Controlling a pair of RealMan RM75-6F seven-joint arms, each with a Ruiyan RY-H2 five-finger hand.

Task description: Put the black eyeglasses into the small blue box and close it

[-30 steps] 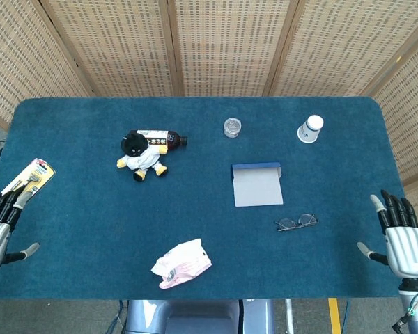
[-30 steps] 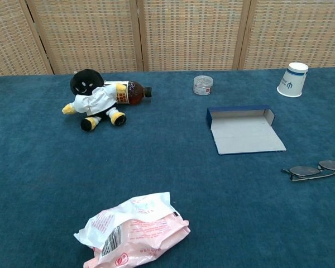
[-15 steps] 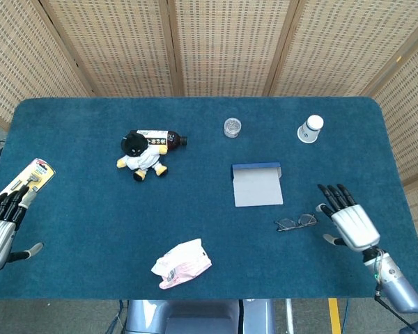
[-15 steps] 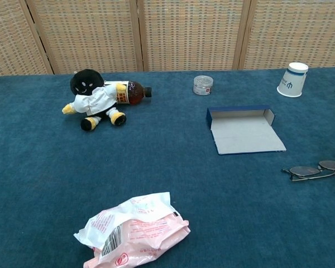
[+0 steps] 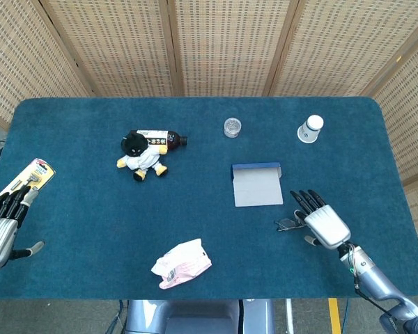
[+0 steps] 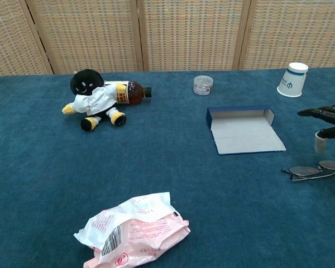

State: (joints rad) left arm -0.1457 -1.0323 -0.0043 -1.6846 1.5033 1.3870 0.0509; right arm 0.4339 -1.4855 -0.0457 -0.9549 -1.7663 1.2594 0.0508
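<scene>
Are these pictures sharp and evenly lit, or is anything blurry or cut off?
Head view: even, soft light, no glare, everything sharp, including the eyeglasses. Chest view: also sharp, but the right hand is cut off by the frame's edge, only its dark fingers showing.

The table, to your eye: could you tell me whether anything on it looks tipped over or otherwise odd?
Two things. The brown bottle lies on its side behind the plush doll, and the paper cup stands upside down near the far right corner. Nothing looks spilled.
</scene>
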